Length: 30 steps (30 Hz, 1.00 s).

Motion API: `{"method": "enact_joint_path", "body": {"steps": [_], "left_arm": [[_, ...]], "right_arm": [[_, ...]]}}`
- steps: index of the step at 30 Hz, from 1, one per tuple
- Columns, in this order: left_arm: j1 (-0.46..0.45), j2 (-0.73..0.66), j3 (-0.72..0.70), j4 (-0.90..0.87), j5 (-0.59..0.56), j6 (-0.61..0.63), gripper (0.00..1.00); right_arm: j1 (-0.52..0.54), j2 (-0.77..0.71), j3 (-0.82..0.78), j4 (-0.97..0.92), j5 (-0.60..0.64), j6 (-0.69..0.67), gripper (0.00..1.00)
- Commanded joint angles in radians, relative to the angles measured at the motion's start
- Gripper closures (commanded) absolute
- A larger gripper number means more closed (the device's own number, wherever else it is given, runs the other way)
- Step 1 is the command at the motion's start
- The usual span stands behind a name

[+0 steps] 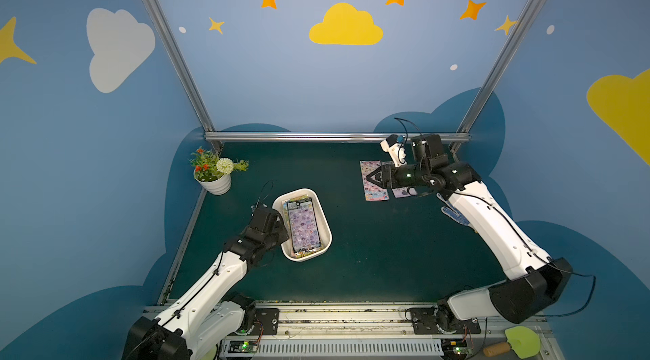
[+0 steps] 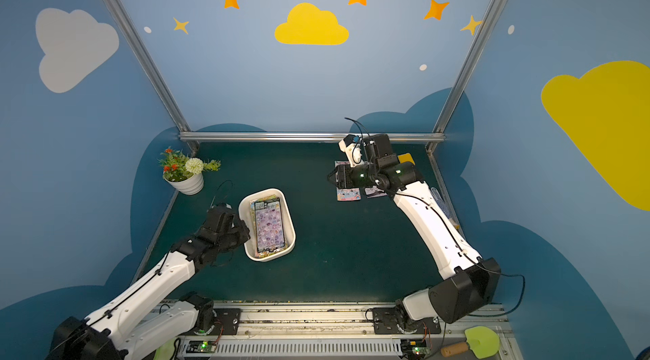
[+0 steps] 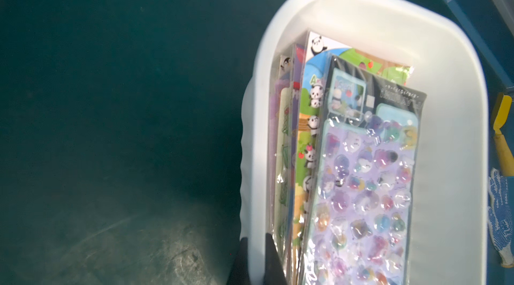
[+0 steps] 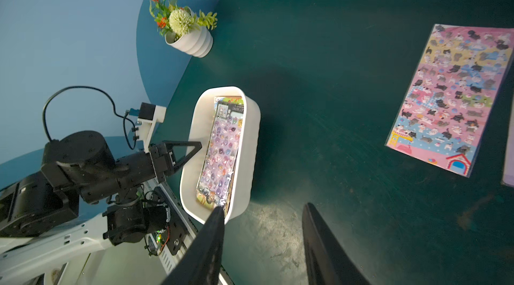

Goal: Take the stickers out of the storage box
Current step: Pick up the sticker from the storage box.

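The white storage box (image 1: pixel 327 231) (image 2: pixel 290 235) sits left of the table's middle, holding a stack of stickers (image 1: pixel 304 224) (image 2: pixel 269 224) (image 3: pixel 361 180) (image 4: pixel 219 152) with a purple bubbly sheet on top. My left gripper (image 1: pixel 281 226) (image 2: pixel 244 228) (image 3: pixel 257 258) is shut on the box's left wall (image 3: pixel 256 158), one finger inside and one outside. A pink cat sticker sheet (image 1: pixel 376 194) (image 2: pixel 348 194) (image 4: pixel 450 97) lies on the mat at the back right, with a purple sheet (image 1: pixel 401 193) (image 4: pixel 509 177) beside it. My right gripper (image 1: pixel 369 179) (image 2: pixel 332 177) (image 4: pixel 262 211) hovers open over them, holding nothing.
A white ribbed flower pot (image 1: pixel 214 182) (image 4: pixel 194 41) stands at the back left corner. A blue-dotted glove (image 1: pixel 455 216) lies under the right arm near the right edge. A green trowel (image 1: pixel 520 340) rests on the front rail. An aluminium frame bar (image 1: pixel 334 136) borders the back.
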<state>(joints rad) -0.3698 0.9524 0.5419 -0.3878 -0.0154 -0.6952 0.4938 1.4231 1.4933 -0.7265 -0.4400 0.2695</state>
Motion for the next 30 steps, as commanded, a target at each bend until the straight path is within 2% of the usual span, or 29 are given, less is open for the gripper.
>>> {"method": "enact_joint_path", "body": {"steps": [1,9,19,26,30], "left_arm": [[-0.003,-0.012,-0.025,0.073,-0.022,-0.028,0.96],[-0.002,0.014,-0.078,0.166,-0.038,-0.064,0.96],[-0.001,0.008,-0.111,0.203,-0.088,-0.096,0.96],[-0.002,-0.012,-0.140,0.224,-0.106,-0.112,0.97],[-0.002,-0.024,-0.145,0.224,-0.110,-0.110,0.97]], "right_arm": [[0.084,-0.013,-0.034,-0.024,0.092,0.002,0.56],[0.294,0.066,-0.067,0.047,0.195,0.048,0.60],[0.438,0.294,0.012,0.114,0.201,0.095,0.74],[0.519,0.472,0.145,0.076,0.224,0.102,0.73],[0.537,0.564,0.228,0.039,0.238,0.102,0.67]]}}
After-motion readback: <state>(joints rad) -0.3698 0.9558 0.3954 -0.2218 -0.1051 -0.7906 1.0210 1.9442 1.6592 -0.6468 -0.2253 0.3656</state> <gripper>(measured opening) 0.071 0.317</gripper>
